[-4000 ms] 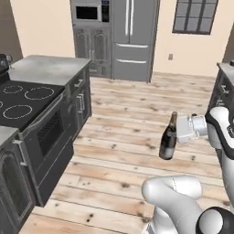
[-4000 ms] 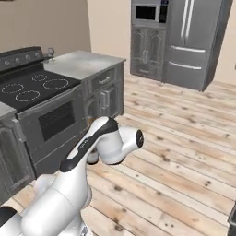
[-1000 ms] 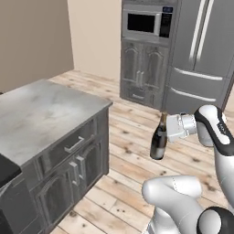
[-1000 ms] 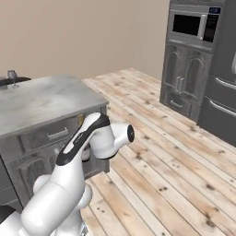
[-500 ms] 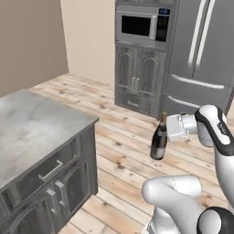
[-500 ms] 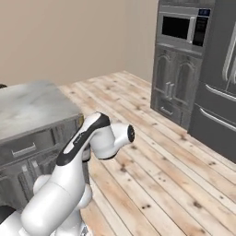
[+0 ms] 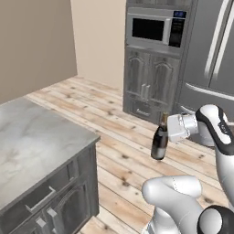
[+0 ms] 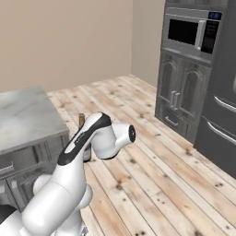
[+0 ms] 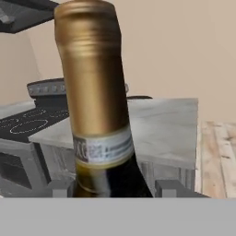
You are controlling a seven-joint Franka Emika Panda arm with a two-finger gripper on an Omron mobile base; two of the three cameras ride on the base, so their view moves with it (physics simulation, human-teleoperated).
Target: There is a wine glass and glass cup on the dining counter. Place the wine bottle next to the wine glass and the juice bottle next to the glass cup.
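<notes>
while the gripper [image 7: 168, 133] pinches its neck, the wine bottle [image 7: 159, 142] hangs upright, gold top up.

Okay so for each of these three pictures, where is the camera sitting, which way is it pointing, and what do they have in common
Left base view: behind the arm's left, facing the microwave and fridge; the arm rises lower right, its hand holding the wine bottle upright.
Right base view: behind the arm's right, facing the wood floor and oven cabinet; the arm rises lower left, hiding most of the bottle.
Hand view: on the hand, looking past the bottle's gold neck at a marble counter.
All three share the bottle.
</notes>
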